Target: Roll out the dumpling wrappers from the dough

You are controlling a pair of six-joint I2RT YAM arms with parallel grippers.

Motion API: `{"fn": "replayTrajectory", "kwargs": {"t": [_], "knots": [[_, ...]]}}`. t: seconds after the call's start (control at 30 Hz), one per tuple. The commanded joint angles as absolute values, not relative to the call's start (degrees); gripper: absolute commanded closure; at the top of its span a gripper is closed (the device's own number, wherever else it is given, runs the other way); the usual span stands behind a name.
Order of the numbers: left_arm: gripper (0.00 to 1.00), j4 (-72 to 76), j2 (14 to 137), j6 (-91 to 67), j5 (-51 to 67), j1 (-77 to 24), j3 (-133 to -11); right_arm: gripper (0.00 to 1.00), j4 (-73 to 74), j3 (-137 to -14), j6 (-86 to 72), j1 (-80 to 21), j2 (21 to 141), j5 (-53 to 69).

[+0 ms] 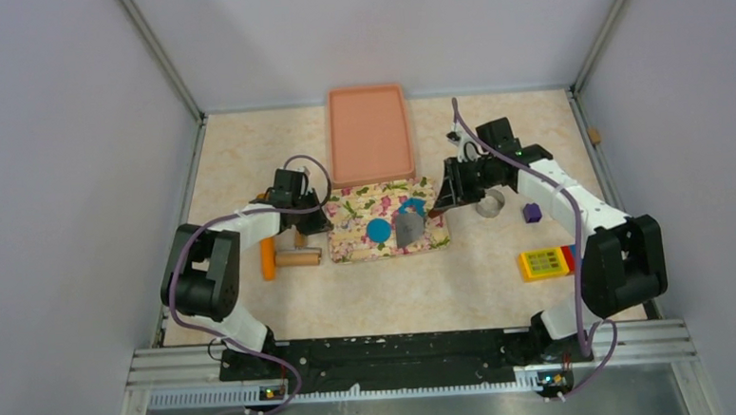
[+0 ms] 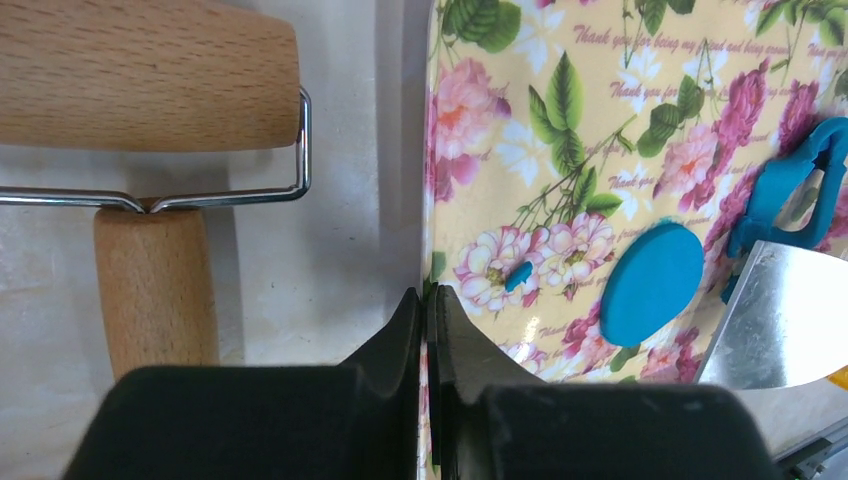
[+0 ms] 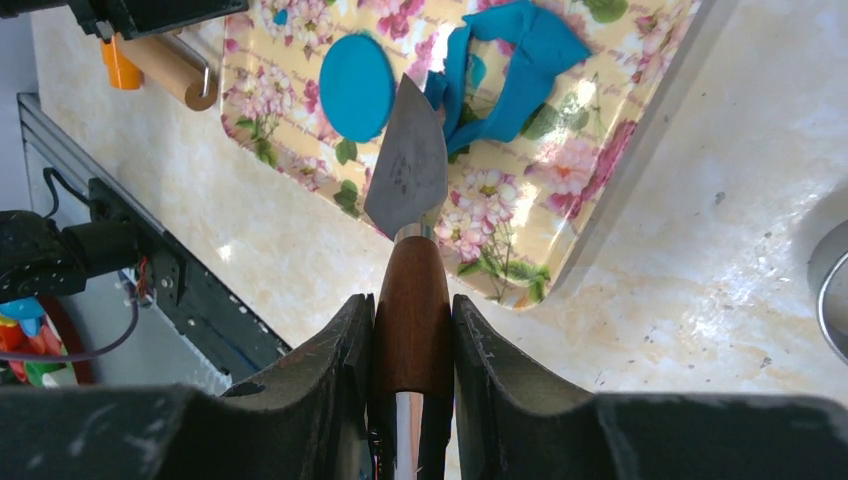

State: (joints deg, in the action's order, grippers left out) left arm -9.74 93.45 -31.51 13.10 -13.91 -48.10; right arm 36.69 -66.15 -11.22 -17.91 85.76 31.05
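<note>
So the left gripper [image 2: 428, 295] has its fingers pinched together right on the left edge of the floral mat [image 2: 560, 120]; you can see the mat's edge running straight into the slit between them. The right gripper [image 3: 412, 302] is clamped on the wooden handle of a spatula [image 3: 408, 165], with the metal blade reaching out over the mat. One round blue wrapper [image 3: 357, 87] lies flat around the middle of the mat, just left of the blade. The leftover dough [image 3: 525, 60] is a ragged blue loop with a hole in it, on the right part of the mat, and the blade's side is up against it. Can't tell if the blade touches the wrapper or just sits beside it. There's also a tiny blue crumb [image 2: 518, 276] on the mat, left of the wrapper. The rolling pin [image 2: 140, 75] is lying on the table [image 1: 248, 166] just off the mat's left edge, next to the left gripper. Behind the mat there's a pink tray [image 1: 370, 136], and over on the right are a ring cutter [image 1: 490, 204], a purple block [image 1: 532, 212] and a toy brick [image 1: 544, 264].
</note>
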Motion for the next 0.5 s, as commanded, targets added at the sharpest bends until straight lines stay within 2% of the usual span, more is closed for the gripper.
{"fn": "replayTrajectory", "kwargs": {"t": [0.0,0.47], "knots": [[0.98,-8.03,94.76,-31.35,11.55,-13.54,-47.22,1.00,36.72,-69.96,-9.86,-18.50,86.64,29.54],[1.00,-7.30,94.37,-31.64,11.60,-13.54,-46.49,1.00,36.94,-72.54,-8.83,-19.75,91.35,29.00]]}}
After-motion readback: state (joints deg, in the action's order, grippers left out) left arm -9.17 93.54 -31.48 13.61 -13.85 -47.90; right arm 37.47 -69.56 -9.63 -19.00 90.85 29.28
